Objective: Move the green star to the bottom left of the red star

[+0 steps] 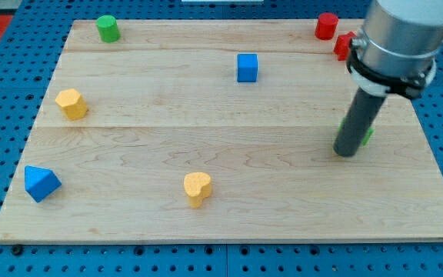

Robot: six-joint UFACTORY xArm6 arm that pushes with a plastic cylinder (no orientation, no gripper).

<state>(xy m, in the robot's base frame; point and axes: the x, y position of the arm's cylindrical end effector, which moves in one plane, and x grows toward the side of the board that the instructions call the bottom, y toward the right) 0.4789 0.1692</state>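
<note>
Blue pegboard frames a pale wooden tabletop (pixel 206 154), and on it the green star (pixel 368 137) shows only as a sliver of green at the view's right, peeping from behind the dark rod. My tip (pixel 346 153) rests on the wood touching or just beside that sliver, on its left and slightly lower side; I cannot tell which. No jaws exist on this arm, only the rod, so nothing opens or clamps.

Toward the view's top from there, the red star (pixel 343 45) is half hidden by the arm's grey body, near the tabletop's top right edge; its shape can hardly be made out. A red cylinder (pixel 327 25) stands just beside it, to its upper left.

Farther off, a blue cube (pixel 247 67) sits top centre, a green cylinder (pixel 108 28) at the top left corner, a yellow block (pixel 71 103) at the left, a blue triangle (pixel 41 183) at the bottom left, and a yellow heart (pixel 198 188) bottom centre.

As I judge it, the pushing step is in hand: the green star lies below the red star, well apart. The next move calls for getting under the green star and sliding it up toward the red star's lower left, stopping short of touching it, and steering clear of the red cylinder.
</note>
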